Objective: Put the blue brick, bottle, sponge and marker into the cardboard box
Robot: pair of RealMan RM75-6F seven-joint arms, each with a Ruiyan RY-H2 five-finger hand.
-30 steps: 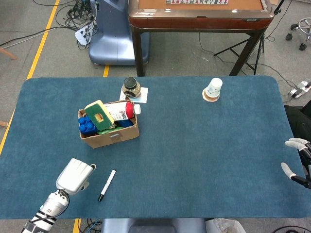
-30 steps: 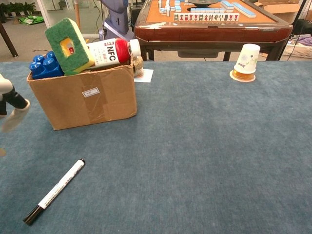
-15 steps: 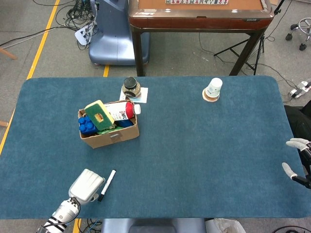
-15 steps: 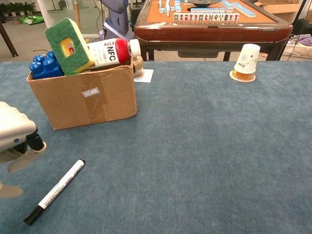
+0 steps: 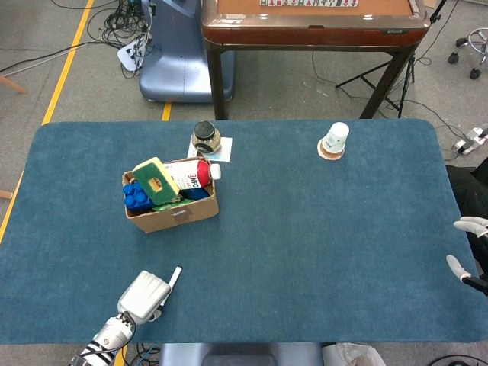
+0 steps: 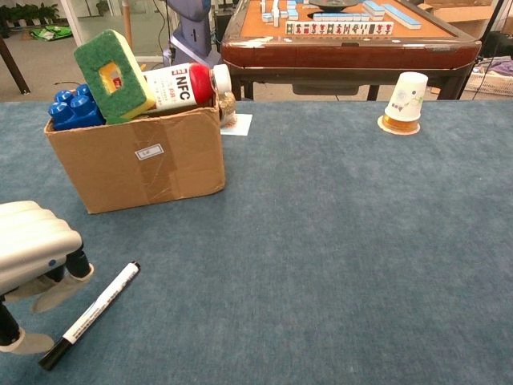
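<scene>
Left hand (image 6: 32,265): fingers (image 6: 60,290) pointing down with tips apart, hanging just beside the marker (image 6: 90,314) and grasping nothing; whether a tip is touching the marker cannot be told. The chest view is showing that gap and the marker's full length lying on the blue table (image 6: 337,241); the head view is showing the left hand (image 5: 145,296) from above, covering part of the marker (image 5: 174,275). Right hand (image 5: 467,252): appearing only in the head view, cut off at the right edge, fingers spread and released, holding nothing. Cardboard box (image 6: 140,160): holding the blue brick (image 6: 74,109), the sponge (image 6: 115,74) and the bottle (image 6: 180,85). Behind the box a jar (image 5: 205,137) is standing, largely hidden in the chest view; a paper cup (image 6: 405,98) is sitting well apart.
</scene>
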